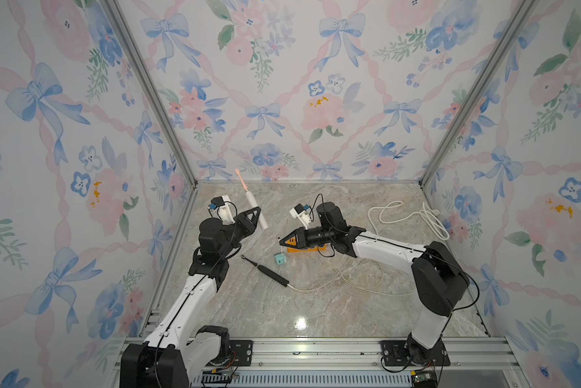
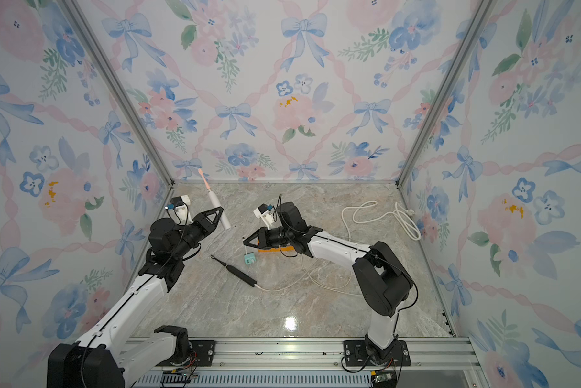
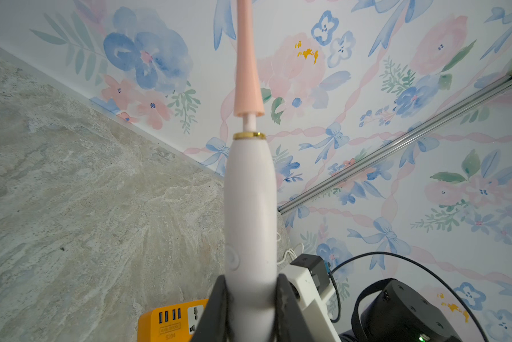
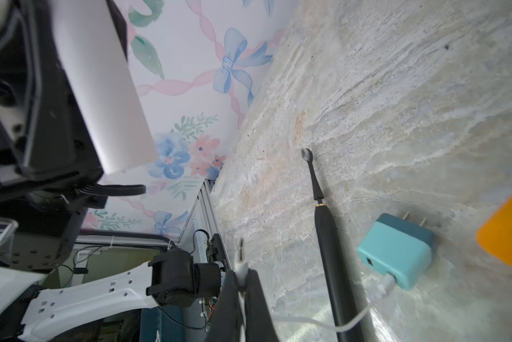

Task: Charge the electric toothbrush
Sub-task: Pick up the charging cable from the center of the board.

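Note:
My left gripper (image 1: 256,216) (image 3: 250,293) is shut on the white handle of an electric toothbrush (image 1: 253,201) (image 2: 213,201) (image 3: 250,207) with a pink head. It holds the brush tilted above the table's far left, head toward the back wall. My right gripper (image 1: 280,240) (image 4: 242,275) is shut on the small plug of a white charging cable (image 4: 241,262). The plug points toward the toothbrush's butt end (image 4: 100,88), with a gap between them. A black toothbrush (image 1: 269,270) (image 4: 329,245) lies on the table with a white cable in its base.
A teal adapter (image 1: 280,259) (image 4: 395,251) lies by an orange power strip (image 1: 311,249) (image 3: 172,321) under my right wrist. A thick white cord (image 1: 413,215) is coiled at the back right. Thin white cable loops over the middle of the marble table (image 1: 282,309).

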`<state>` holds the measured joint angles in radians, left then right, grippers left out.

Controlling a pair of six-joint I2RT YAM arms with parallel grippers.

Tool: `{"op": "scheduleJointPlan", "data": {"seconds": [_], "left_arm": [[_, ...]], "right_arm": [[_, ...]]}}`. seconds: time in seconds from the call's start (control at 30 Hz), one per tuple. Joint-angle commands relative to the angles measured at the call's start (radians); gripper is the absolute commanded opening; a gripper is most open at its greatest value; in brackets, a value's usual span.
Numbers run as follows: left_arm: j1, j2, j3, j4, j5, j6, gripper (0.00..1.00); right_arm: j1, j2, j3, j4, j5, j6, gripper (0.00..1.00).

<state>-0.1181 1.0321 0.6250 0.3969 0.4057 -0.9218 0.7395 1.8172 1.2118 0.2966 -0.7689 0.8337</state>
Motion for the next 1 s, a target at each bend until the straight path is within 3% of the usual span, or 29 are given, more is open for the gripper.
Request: {"op": "scheduleJointPlan", "data": {"seconds": [0.0,0.13,0.43,0.5,0.6,0.73,0.83,0.9,0.97], "left_arm": [[0.001,0.008,-0.001,0.172,0.161,-0.056,0.0],[0.024,0.105,0.034,0.39,0.331,-0.139,0.0],[0.047,0.2,0.203,0.527,0.451,-0.173,0.0],[0.049,0.224,0.205,0.612,0.469,-0.25,0.0],[0.046,0.281,0.186,0.872,0.474,-0.473,0.0],[0.042,0.361,0.196,1.139,0.463,-0.696,0.0],[0.035,0.402,0.222,1.221,0.464,-0.779,0.0],[0.034,0.401,0.231,1.208,0.461,-0.774,0.0],[0.035,0.381,0.226,1.11,0.448,-0.732,0.0]], "right_arm": [[0.009,0.029,0.007,0.476,-0.087,0.419,0.0],[0.005,0.073,0.001,0.716,-0.172,0.61,0.0],[-0.042,0.076,-0.032,1.024,-0.236,0.828,0.0],[-0.047,0.082,-0.022,1.078,-0.231,0.864,0.0],[-0.054,0.082,-0.013,1.107,-0.21,0.887,0.0],[-0.058,0.048,0.003,1.107,-0.198,0.871,0.0],[-0.069,0.028,0.007,1.055,-0.195,0.853,0.0],[-0.077,-0.009,-0.015,0.904,-0.202,0.732,0.0],[-0.085,-0.071,-0.027,0.615,-0.206,0.497,0.0]]}}
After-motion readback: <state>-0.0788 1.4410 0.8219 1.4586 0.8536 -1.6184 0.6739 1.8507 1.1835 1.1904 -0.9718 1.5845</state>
